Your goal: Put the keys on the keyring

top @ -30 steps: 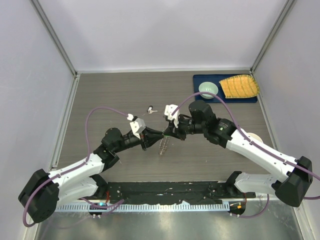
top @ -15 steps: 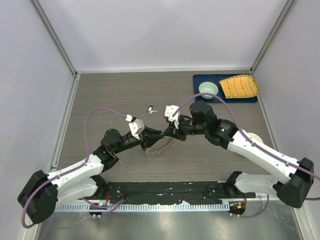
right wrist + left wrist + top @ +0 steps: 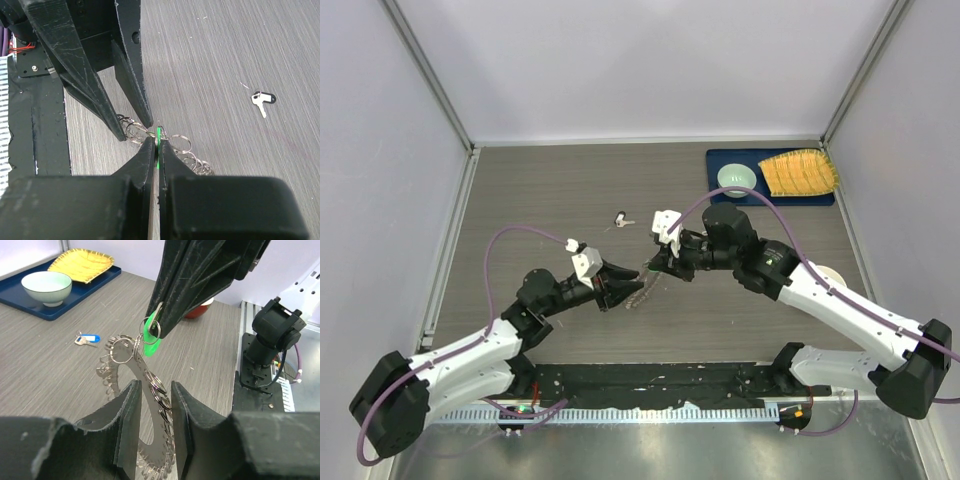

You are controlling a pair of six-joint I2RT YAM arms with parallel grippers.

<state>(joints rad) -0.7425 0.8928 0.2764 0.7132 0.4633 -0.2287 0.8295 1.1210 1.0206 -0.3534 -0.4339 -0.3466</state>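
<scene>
Left gripper [image 3: 152, 390] has let go. A second ago it was closed up against the right gripper [image 3: 156, 150] at the keyring [image 3: 120, 351]. Now its jaws stand parted on either side of the keyring, apparently not touching it, and the arm has drawn back toward its base.

Right gripper stays clamped on the green key [image 3: 149, 342], above the tabletop [image 3: 540, 190]. The keyring dangles from the small ring at that key's head (I can't confirm the loop is fully threaded, nor whether the low end rests on the tabletop).

My read: the green key is on, or nearly.

Blue key [image 3: 622, 219] lies loose on the tabletop, apart from both grippers, so it is next.
</scene>
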